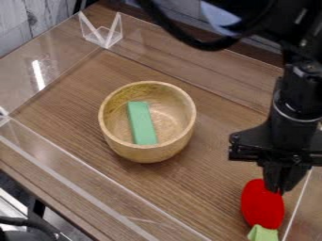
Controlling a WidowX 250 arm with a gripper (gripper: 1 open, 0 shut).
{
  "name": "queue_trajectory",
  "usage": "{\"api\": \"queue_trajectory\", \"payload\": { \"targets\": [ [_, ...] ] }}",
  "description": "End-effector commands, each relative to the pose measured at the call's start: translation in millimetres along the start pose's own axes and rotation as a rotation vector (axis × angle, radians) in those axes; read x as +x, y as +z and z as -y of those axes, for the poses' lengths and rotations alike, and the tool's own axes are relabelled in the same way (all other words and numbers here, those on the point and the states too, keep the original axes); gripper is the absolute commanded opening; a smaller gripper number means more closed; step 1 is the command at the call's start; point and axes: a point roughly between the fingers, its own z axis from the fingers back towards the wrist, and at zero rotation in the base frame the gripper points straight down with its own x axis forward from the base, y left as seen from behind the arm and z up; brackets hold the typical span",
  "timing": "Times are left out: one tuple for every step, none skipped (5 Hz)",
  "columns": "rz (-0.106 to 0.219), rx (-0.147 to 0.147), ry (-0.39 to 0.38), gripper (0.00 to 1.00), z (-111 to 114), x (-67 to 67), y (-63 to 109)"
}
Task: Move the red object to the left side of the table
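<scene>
Red object [261, 200] – top hidden by claw [277, 175]

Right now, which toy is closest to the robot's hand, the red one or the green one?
The red object, low on the right, sits directly under the hand. The flat green block lies apart inside the wooden bowl, further left.

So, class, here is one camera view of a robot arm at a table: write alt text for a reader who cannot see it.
A black robot arm reaches down with its fingers just above the red object, a toy vegetable with a pale green stub, near the lower right of the table. At centre sits a wooden bowl holding a flat green block. Low clear walls edge the table.
</scene>
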Motion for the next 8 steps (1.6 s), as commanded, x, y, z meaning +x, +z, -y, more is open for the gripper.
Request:
{"api": "queue_trajectory", "payload": {
  "targets": [
    [0.023, -0.047, -0.072, 1.0, 15, 7.4, 9.6],
    [0.015, -0.031, -0.036, 1.0, 15, 8.4, -0.2],
    [0.009, -0.012, 0.026, 1.0, 9, 7.6, -1.6],
    [-0.006, 0.004, -0.011, 1.0, 8, 15.7, -10.9],
    [-0.021, 0.018, -0.047, 1.0, 8, 24.6, -20.1],
    [-0.023, 0.028, 0.025, 1.0, 5, 30.6, -25.4],
    [-0.022, 0.037, 0.097, 1.0, 3, 36.8, -30.5],
    [-0.021, 0.048, 0.172, 1.0, -3, 30.8, -49.5]
  ]
}}
